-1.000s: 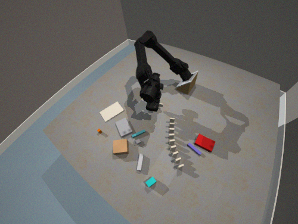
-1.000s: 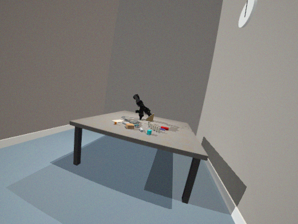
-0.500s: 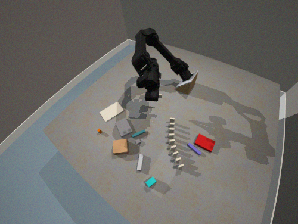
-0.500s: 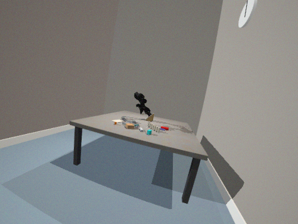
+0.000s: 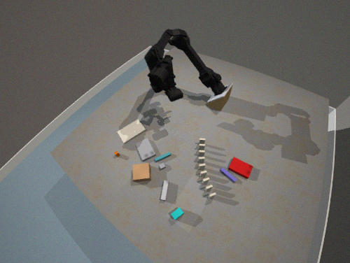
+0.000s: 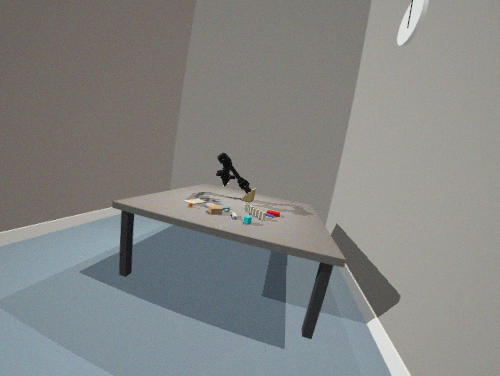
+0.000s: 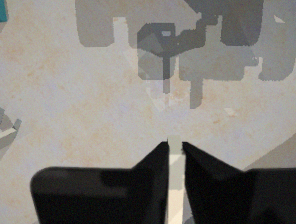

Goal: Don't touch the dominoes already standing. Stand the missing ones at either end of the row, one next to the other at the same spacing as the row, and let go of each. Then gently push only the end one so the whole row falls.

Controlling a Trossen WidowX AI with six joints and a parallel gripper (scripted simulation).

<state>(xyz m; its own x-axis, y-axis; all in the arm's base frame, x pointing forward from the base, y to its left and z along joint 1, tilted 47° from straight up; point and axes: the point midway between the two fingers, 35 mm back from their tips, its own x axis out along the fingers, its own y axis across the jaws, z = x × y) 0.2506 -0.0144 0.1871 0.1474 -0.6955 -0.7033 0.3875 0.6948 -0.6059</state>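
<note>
Several cream dominoes stand upright in a slightly curved row, with one end domino [image 5: 202, 140] nearest the arm and the other end domino [image 5: 212, 195] farthest from it. The row [image 6: 256, 212] also shows in the exterior view. My gripper [image 5: 176, 96] [image 6: 225, 184] [image 7: 173, 148] is shut on a pale domino [image 7: 176, 172], which shows as a narrow strip between the fingers in the wrist view. The gripper is raised above the table, up and to the left of the row's arm-side end in the top view. The held domino's lower part is hidden.
Right of the row lie a purple bar [image 5: 228, 175] and a red block [image 5: 241, 167]. Left are a teal bar [image 5: 162, 157], grey cube [image 5: 162, 166], grey slab [image 5: 145, 149], cream slab [image 5: 131, 131], orange-brown box [image 5: 141, 171] and whitish bar [image 5: 164, 190]. A cyan block [image 5: 177, 213] is nearer.
</note>
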